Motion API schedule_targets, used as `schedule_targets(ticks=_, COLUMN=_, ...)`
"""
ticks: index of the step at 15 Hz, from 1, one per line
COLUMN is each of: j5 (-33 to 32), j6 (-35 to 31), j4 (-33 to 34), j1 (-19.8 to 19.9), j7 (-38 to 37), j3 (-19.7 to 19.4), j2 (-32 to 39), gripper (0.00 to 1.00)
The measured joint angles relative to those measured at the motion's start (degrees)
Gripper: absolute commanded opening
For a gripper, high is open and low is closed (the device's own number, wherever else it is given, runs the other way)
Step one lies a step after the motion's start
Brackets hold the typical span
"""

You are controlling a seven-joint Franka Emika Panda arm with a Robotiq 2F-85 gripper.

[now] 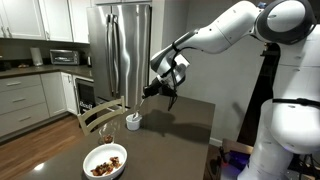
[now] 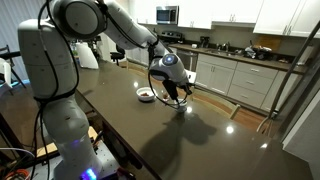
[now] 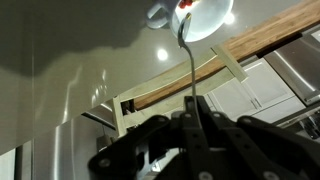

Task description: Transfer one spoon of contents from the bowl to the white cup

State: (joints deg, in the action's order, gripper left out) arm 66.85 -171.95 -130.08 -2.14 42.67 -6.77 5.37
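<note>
Slim pale spoon (image 3: 187, 68) is up, its thin handle clamped tight in the black robot gripper (image 3: 195, 112), jaws shut on it. In the wrist view the spoon head reaches twelve o'clock, right at the small white round cup (image 3: 203, 17). In an exterior view the cup (image 1: 132, 122) stands on the dark glossy table (image 1: 185, 125). The wide white bowl (image 1: 90, 167) of brown and reddish chunks (image 1: 105, 162) sits near, at seven o'clock from it, by the table's near edge. A wooden chair (image 1: 100, 113) backs the nine o'clock edge, a steel fridge (image 1: 125, 45) beyond. Toward three o'clock, bare tabletop runs wide.
</note>
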Motion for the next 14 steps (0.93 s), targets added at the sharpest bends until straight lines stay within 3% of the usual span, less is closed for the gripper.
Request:
schedule_targets(ticks=8, j5=-8.43, j6=-0.15, j4=-0.03, j1=-0.31, j7=-7.53, j3=-0.11, j2=-1.14, gripper=0.03)
schedule_targets(ticks=14, j5=-8.93, j6=2.92, j4=-0.07, j1=-0.31, j7=-10.97, j3=-0.24, j2=-3.12, gripper=0.03)
